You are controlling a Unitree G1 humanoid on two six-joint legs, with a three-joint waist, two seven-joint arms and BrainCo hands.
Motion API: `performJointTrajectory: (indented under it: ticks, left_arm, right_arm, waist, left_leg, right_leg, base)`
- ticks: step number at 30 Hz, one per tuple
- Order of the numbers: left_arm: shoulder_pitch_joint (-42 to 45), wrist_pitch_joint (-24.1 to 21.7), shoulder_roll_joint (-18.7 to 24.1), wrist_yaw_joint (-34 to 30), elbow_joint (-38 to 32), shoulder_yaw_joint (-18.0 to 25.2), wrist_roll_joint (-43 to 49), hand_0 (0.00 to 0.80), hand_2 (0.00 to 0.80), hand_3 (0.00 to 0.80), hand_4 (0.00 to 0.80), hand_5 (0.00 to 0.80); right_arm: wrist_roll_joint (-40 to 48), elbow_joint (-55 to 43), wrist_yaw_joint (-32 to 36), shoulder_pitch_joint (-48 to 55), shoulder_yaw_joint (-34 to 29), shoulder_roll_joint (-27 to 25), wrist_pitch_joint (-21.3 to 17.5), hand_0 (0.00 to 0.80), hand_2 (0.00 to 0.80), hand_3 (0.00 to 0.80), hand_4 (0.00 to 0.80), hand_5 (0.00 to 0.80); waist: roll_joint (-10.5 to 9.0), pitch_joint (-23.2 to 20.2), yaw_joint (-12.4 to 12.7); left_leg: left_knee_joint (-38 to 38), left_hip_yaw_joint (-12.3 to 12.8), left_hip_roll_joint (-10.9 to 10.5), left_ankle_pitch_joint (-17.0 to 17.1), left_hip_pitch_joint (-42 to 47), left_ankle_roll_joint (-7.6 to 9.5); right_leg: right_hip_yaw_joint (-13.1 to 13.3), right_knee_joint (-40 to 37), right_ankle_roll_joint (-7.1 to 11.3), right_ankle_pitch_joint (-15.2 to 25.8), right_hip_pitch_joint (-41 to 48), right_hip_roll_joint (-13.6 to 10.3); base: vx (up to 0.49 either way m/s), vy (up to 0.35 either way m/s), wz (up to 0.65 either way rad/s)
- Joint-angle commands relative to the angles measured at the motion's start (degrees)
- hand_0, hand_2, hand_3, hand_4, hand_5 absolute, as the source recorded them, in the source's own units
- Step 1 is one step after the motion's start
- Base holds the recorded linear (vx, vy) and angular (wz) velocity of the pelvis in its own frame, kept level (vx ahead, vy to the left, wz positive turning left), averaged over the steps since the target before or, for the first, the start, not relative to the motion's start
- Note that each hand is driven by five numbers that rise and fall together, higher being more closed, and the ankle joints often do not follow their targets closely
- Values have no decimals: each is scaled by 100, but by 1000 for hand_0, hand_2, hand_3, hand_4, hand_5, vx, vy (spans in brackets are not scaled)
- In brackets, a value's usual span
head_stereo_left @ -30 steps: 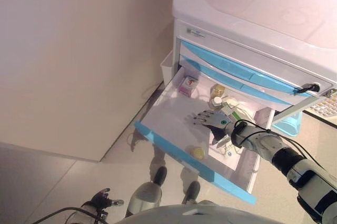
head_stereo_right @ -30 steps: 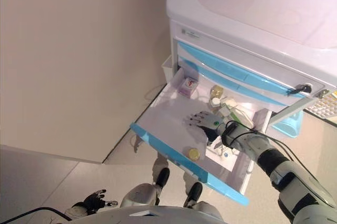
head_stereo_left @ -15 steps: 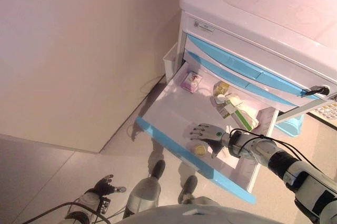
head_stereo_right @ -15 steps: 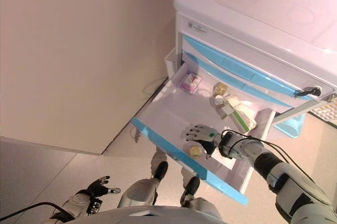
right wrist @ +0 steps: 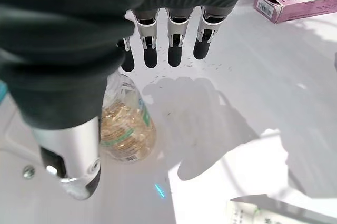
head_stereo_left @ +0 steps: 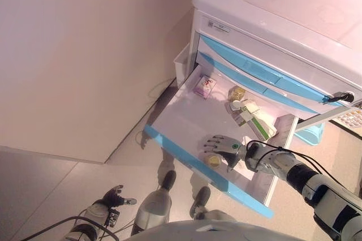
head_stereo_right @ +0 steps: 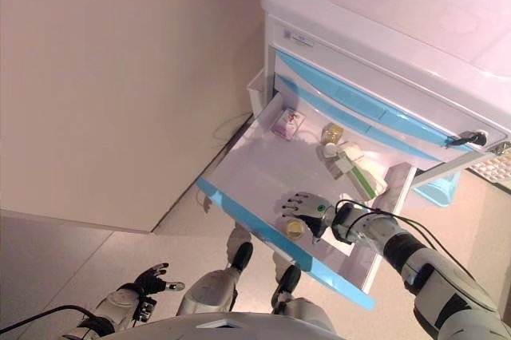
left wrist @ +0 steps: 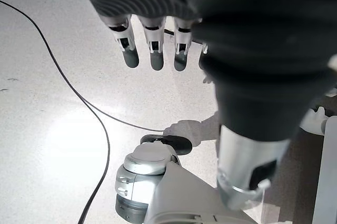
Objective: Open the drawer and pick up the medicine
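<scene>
The white drawer with a blue front stands pulled out of the medical cart. A small clear bottle of yellow capsules lies by the drawer's front edge; it also shows in the right wrist view. My right hand hovers just over it, fingers straight and thumb beside the bottle, holding nothing. My left hand hangs low by the floor, fingers relaxed and empty.
A pink box lies at the drawer's back left. An amber bottle and several white and green boxes lie at its back right. A pale blue bin hangs on the cart's right. A wall runs along the left.
My right hand has moved from the drawer's middle toward its front edge and now sits over the capsule bottle. The camera has shifted a little. The left hand has not moved.
</scene>
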Motion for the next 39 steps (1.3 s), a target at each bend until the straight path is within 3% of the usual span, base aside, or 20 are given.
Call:
performJointTrajectory:
  ticks: [1,23,26,39]
  left_arm:
    - [-82,-47,51,27,262,-91,50,0,0,0,0,0]
    - [-84,-96,29,10,330,-40,98,0,0,0,0,0]
    - [-66,-102,38,9,324,-40,110,0,0,0,0,0]
    - [-117,-83,37,11,327,-48,100,0,0,0,0,0]
  right_arm:
    - [5,-304,-220,22,111,85,-5,0,0,0,0,0]
    - [-10,-280,152,30,272,230,-14,0,0,0,0,0]
    - [0,-236,138,75,256,240,1,800,800,800,800,800]
    - [-18,-182,108,43,264,229,-46,800,800,800,800,800]
  waist:
    - [38,-115,-34]
    - [48,-137,11]
    - [46,-141,16]
    - [28,-140,13]
  left_leg:
    - [-33,144,-155,-384,-70,-27]
    - [-39,98,-172,-376,-66,-23]
    - [-40,98,-170,-379,-60,-22]
    - [-40,83,-169,-380,-63,-25]
  right_leg:
    - [94,413,343,-497,174,-125]
    - [54,427,342,-509,183,-148]
    - [46,425,347,-506,187,-151]
    - [59,417,342,-504,184,-141]
  base:
    - [0,0,0]
    - [0,0,0]
    - [0,0,0]
    - [0,0,0]
